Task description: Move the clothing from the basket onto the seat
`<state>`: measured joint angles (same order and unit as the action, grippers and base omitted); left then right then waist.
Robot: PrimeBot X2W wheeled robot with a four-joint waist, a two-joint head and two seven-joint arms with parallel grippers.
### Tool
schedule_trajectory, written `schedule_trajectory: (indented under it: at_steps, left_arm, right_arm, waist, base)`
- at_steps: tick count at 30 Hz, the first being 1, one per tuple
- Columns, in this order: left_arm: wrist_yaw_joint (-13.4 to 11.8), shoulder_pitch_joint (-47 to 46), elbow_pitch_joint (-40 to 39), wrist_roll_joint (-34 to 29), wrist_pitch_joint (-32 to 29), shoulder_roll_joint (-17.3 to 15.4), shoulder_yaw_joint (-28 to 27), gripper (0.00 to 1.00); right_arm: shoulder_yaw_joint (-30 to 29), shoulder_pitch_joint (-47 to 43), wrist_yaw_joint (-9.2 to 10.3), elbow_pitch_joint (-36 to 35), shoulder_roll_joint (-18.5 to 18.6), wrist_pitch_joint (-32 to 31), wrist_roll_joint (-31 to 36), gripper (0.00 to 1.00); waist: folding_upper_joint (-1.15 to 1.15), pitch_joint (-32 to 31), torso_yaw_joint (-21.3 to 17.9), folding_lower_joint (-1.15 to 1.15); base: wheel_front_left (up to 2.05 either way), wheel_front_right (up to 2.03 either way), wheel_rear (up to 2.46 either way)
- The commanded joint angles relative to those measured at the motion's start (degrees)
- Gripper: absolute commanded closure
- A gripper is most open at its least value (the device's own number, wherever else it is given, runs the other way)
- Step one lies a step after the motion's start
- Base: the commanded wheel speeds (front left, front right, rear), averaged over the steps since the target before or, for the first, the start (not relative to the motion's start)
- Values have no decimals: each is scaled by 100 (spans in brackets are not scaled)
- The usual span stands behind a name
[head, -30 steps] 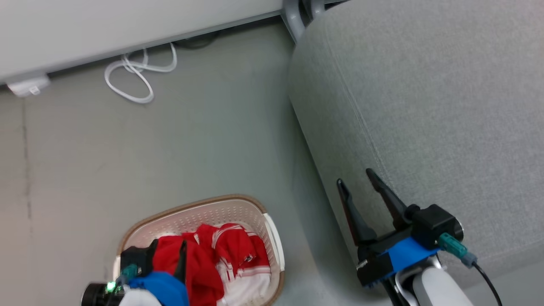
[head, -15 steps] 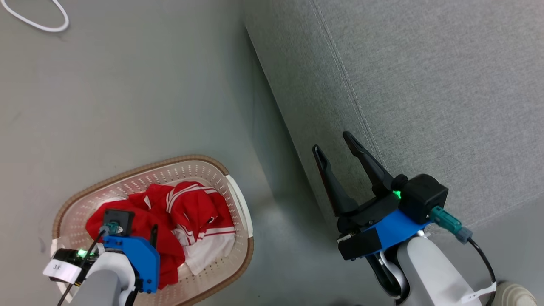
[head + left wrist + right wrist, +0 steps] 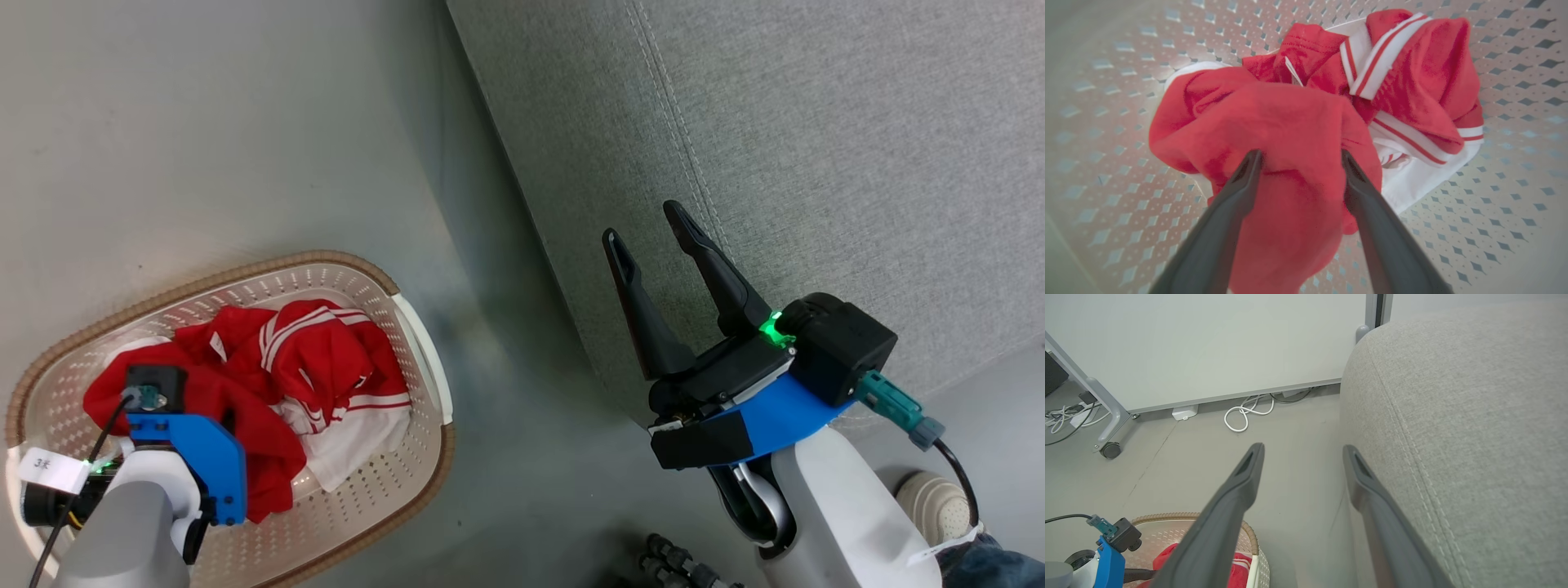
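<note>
Pickup stage, this one, and it's all happening down in the basket (image 3: 273, 265), which sits on the floor (image 3: 245, 122) near the seat (image 3: 816, 163), with a strip of bare floor between them. Clothing (image 3: 326, 359) lies heaped inside, red with white stripes and a white panel on the side nearer the seat. None of it is on the cushion yet.

Left gripper (image 3: 1301, 157) is down among it. In the left wrist view its 2 fingers stand spread as wide as they go, 1 on each side of a plump red fold, tips against the fabric but nothing pinched. So it's empty-handed, by my reading. Right gripper (image 3: 642, 222) hangs beside the seat's front edge, jaws likewise fully apart, nothing between them.

My call: this is step 1 of the job, and the grab is set up but not made. The next move wants the left fingers closing firmly on that fold, deep enough to trap a good bunch rather than a thin skin of cloth that could slip out. Then comes a lift high enough to clear the basket's brown rim and the seat's rounded edge, and a carry across to the cushion. Whether 1 garment or 2 would come up together I can't tell, because they're tangled.
</note>
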<state>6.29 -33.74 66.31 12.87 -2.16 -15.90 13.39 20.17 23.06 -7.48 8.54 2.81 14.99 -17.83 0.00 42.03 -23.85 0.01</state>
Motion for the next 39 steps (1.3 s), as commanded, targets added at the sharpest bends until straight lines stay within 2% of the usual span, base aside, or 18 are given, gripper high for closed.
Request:
schedule_trajectory:
  at_steps: [1,5,6,7,29,33,39]
  left_arm:
    - [-47,-120,14,28,-6,-26,-29,0]
    - [-174,-264,192,83,-135,-60,-61,2]
    - [-171,-303,220,95,-150,-44,-61,67]
    - [-176,-338,244,112,-150,-31,-60,100]
    - [16,-538,535,564,-2,257,-91,100]
    - [39,-384,594,597,99,361,-41,100]
    - [83,-104,657,679,245,663,63,100]
  right_arm:
    - [-14,80,-3,-29,14,27,-49,0]
    - [-15,94,-3,-89,14,27,-60,0]
    - [-9,96,-3,-92,14,27,-62,0]
    - [-5,101,-3,-92,14,27,-62,0]
    - [69,116,-3,79,14,26,25,0]
    - [120,73,-3,187,14,26,70,0]
    - [76,-147,-3,445,14,25,206,0]
  waist:
    - [0,35,12,-1]
    - [0,188,-3,-1]
    - [0,206,4,-1]
    - [0,218,12,-1]
    - [0,-116,253,-1]
    - [0,-429,347,-1]
    - [0,-1252,609,-1]
  base:
    - [0,0,0]
    - [0,0,0]
    - [0,0,0]
    - [0,0,0]
    - [0,0,0]
    - [0,0,0]
    - [0,0,0]
